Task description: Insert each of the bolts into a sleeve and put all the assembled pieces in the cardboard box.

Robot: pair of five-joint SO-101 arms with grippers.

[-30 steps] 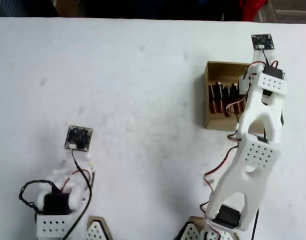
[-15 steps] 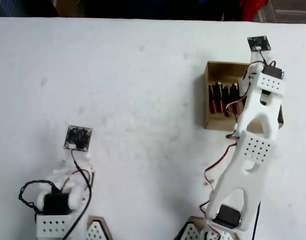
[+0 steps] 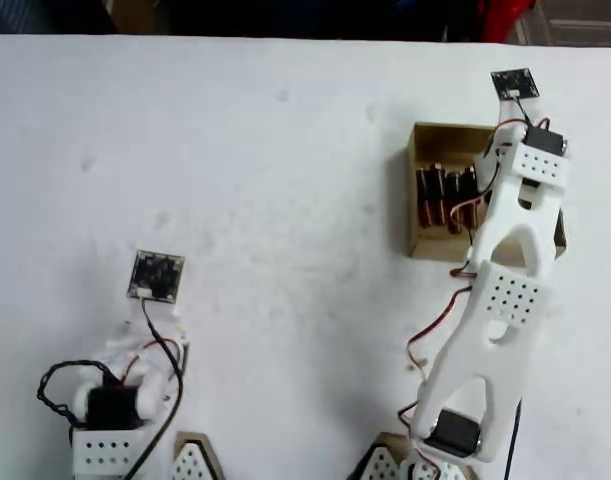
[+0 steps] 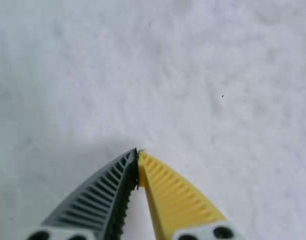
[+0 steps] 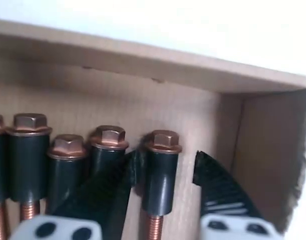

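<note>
At lower left of the high view, folded by the bottom edge of the table (image 3: 285, 180): left arm (image 3: 110, 410), left gripper (image 4: 137, 156) pinched closed, tips meeting over the white top. Across the middle, broad surface between the arms. At upper right, near the right edge, box (image 3: 413, 190) with a row of sleeved bolts (image 3: 440, 195). Inside it, right gripper (image 5: 166, 162), jaws parted either side of the end bolt (image 5: 159, 185), gap at one finger, box corner wall close beside
</note>
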